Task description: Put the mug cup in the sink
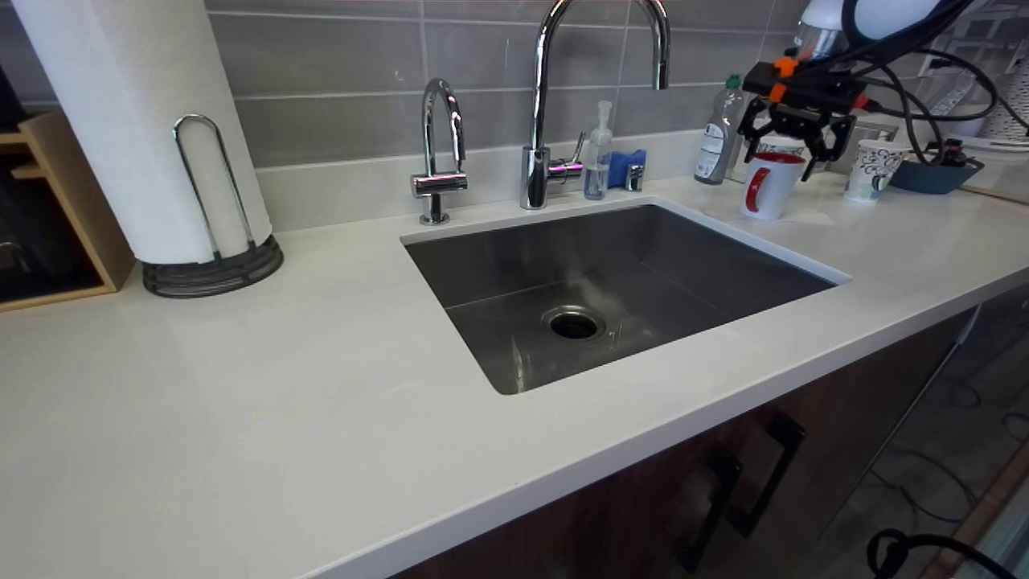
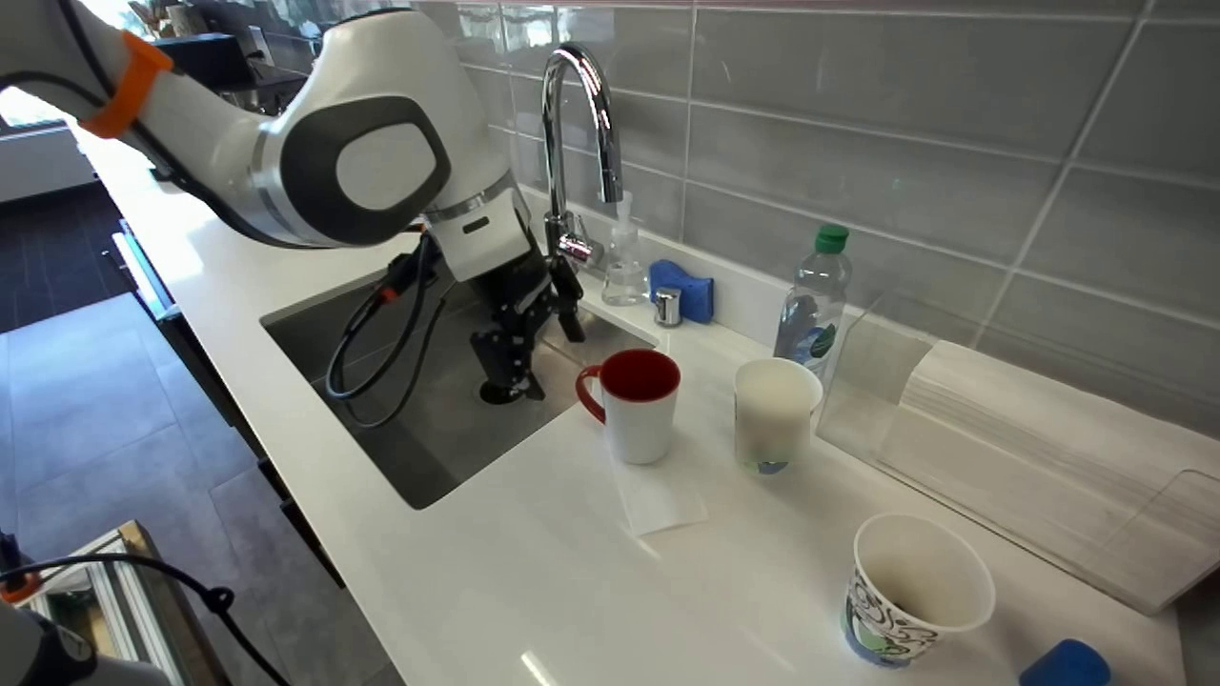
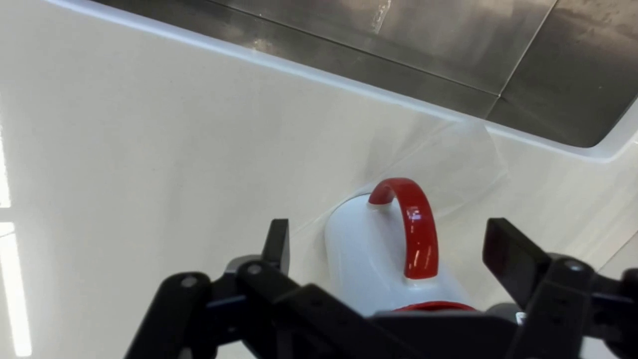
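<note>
Claw (image 3: 395, 252) spread apart in the wrist view, the mug cup (image 3: 356, 249) showing between its two sides. The mug cup stands upright on the tabletop (image 2: 534, 572), just beside the sink (image 1: 643, 297); a paper cup (image 2: 777, 419) stands near.

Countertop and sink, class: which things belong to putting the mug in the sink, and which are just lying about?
For the job: red-handled mug; sink; gripper.
Just lying about: paper cup nearest the mug; other paper cup; paper-towel roll; green-capped bottle; pump bottle.

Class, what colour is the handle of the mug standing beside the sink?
Glossy red; the mug handle shows best in the wrist view.
</note>
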You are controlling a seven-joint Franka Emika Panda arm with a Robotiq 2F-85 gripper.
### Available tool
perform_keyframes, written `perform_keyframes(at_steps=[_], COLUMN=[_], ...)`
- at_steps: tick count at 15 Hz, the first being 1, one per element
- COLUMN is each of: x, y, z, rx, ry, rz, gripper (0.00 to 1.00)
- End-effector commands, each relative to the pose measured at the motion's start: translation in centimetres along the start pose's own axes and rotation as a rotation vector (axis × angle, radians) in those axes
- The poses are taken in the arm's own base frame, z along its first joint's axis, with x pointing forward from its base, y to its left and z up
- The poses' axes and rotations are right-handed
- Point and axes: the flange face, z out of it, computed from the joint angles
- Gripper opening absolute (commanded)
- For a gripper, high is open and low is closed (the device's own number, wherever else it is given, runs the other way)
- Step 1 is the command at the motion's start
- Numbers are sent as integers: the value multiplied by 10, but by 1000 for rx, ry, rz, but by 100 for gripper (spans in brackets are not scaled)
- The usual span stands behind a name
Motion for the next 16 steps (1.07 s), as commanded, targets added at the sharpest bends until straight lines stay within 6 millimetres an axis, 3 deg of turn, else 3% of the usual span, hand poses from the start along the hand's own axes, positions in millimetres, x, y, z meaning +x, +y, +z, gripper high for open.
perform_keyframes(at_steps=[1, 7, 12, 13, 15, 16], x=[-2, -10, -6, -5, -3, -2], y=[-12, -21, -30, -31, -34, -35], z=[9, 31, 49, 52, 58, 61], rx=[-13, -47, -63, -72, -82, -87], ry=[32, 39, 53, 53, 48, 47], rz=[38, 33, 35, 37, 39, 41], gripper=[100, 100, 98, 94, 68, 61])
